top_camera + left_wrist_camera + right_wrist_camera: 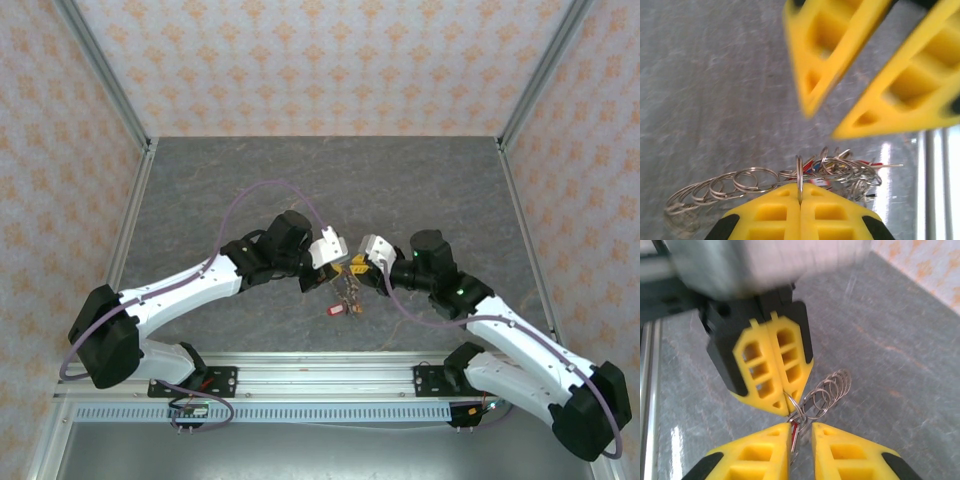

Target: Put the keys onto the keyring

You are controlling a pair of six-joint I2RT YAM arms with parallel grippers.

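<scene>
- Both arms meet over the middle of the grey bench (430,190), with the two hands nose to nose.
- Left hand (800,195): its yellow fingers are pressed together, clamped on one thin silver ring that stands edge-on right in the seam between them.
- That ring belongs to the keyring (720,186), which up close looks like a chain of small silver wire loops. In the left wrist view it trails off to the left of the fingers, and in the right wrist view it sticks out to the right of them.
- The keys (346,294) are bunched right at the clamped ring. In the overhead view they dangle as a little cluster just below the two hands, with a red tag (335,310) lowest. I can't tell whether it reaches the bench or hangs just off it.
- In the left wrist view you can also make out bits of red and blue among the tangle of wire beside the fingers.
- Right hand (801,429): its fingers are apart with a narrow gap, pointing straight at the left hand's tips.
- A red-tagged key shows through that gap, hanging beyond the fingers. It doesn't look pinched.
</scene>
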